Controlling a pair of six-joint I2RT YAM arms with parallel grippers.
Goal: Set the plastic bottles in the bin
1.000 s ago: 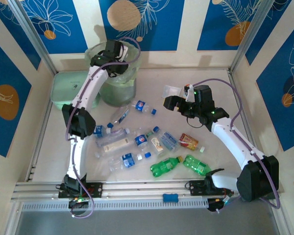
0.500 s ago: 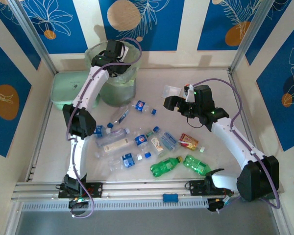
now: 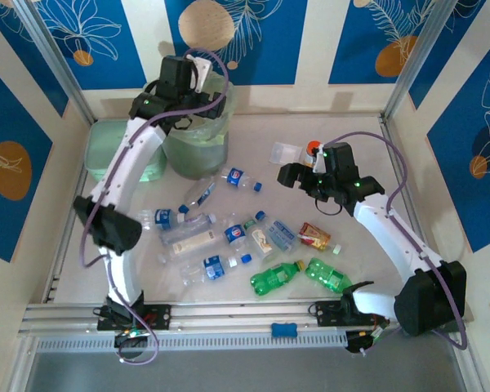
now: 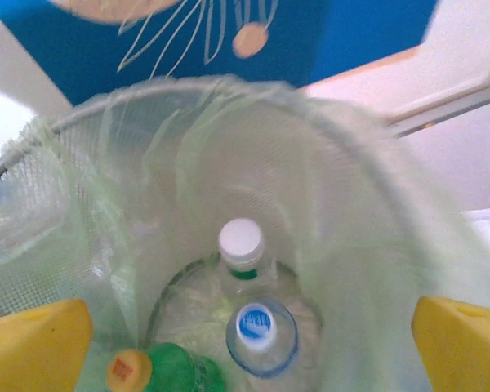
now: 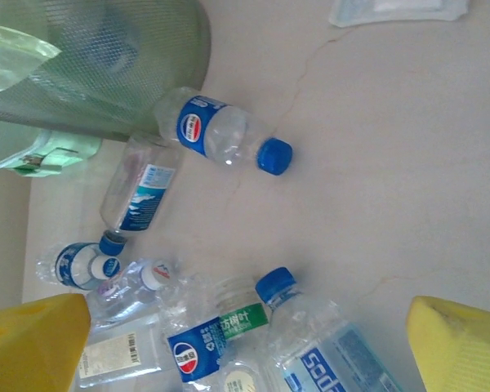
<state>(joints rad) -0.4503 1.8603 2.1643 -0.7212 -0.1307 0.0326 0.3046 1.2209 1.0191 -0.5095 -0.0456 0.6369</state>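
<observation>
The bin [image 3: 198, 145], a round mesh one with a pale green liner, stands at the back left. My left gripper [image 3: 196, 102] hovers open over its mouth, holding nothing. In the left wrist view, the bin's liner [image 4: 351, 204] surrounds three bottles: a white-capped one [image 4: 241, 243], a blue-capped clear one [image 4: 261, 333] and a green one [image 4: 173, 369]. My left gripper [image 4: 247, 349] spreads wide above them. Several plastic bottles [image 3: 241, 178] lie on the table, among them two green ones [image 3: 276, 278]. My right gripper [image 3: 291, 174] hangs open above them, its span [image 5: 245, 347] over a blue-capped bottle [image 5: 327, 343].
A mint green box [image 3: 114, 151] sits left of the bin. A clear flat container [image 3: 284, 153] and an orange-capped jar [image 3: 312, 147] lie behind the right gripper. An orange packet [image 3: 314, 237] lies among the bottles. Walls close in on three sides.
My left gripper has gone from half open to fully open over the bin and risen a little. The right gripper has drifted slightly to the right, uncovering the orange-capped jar.
</observation>
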